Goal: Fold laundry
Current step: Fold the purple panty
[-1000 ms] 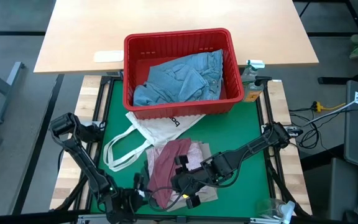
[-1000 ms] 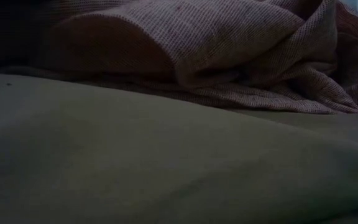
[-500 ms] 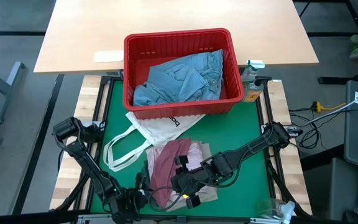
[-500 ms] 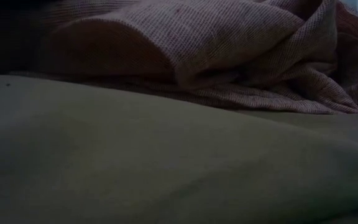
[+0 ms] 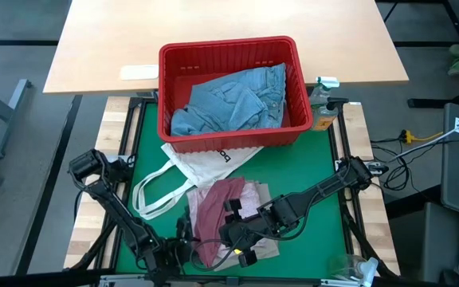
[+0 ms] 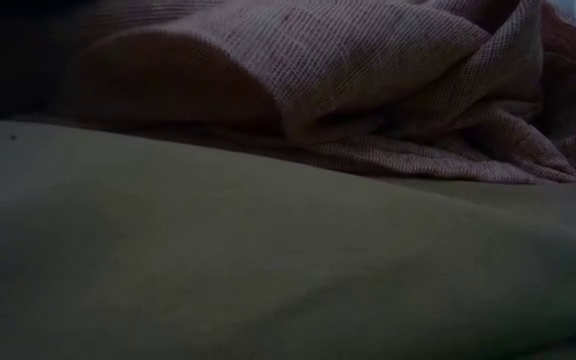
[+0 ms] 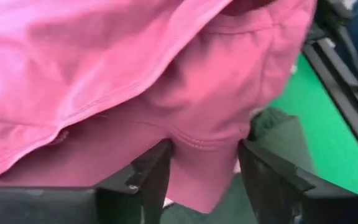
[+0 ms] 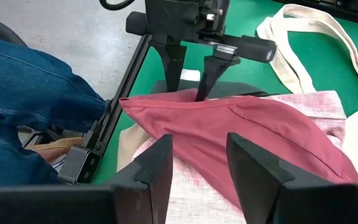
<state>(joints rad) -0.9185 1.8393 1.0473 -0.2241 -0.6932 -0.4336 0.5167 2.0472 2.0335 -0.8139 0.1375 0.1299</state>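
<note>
A dark pink top (image 5: 213, 211) lies crumpled on a mottled pink garment (image 5: 255, 198) and beige cloth (image 5: 268, 247) on the green mat near the front edge. Dark green cloth (image 7: 278, 130) shows under the top's near corner. My left gripper (image 5: 180, 243) stands open at the top's near left edge, a finger on each side of the hem. My right gripper (image 8: 199, 140) hangs open above the middle of the pile, touching nothing. Mottled pink cloth (image 6: 368, 80) and beige cloth (image 6: 268, 260) fill the low view. My left gripper has the dark pink top's hemmed corner (image 7: 204, 143) between its two open fingers. It comes slanting down from the table's near left. The cloth lies against the fingers' inner sides; whether they pinch it I cannot tell. The top rests slack on the pile.
A red basket (image 5: 229, 45) holding blue denim jeans (image 5: 229, 100) stands at the mat's far side. A white tote bag (image 5: 190, 163) lies between basket and pile, its straps looping toward the left. Bottles (image 5: 323, 96) stand at the basket's right.
My left gripper has moved toward the right and a little down, up to the near left edge of the dark pink top. The garments and my right arm have kept still.
</note>
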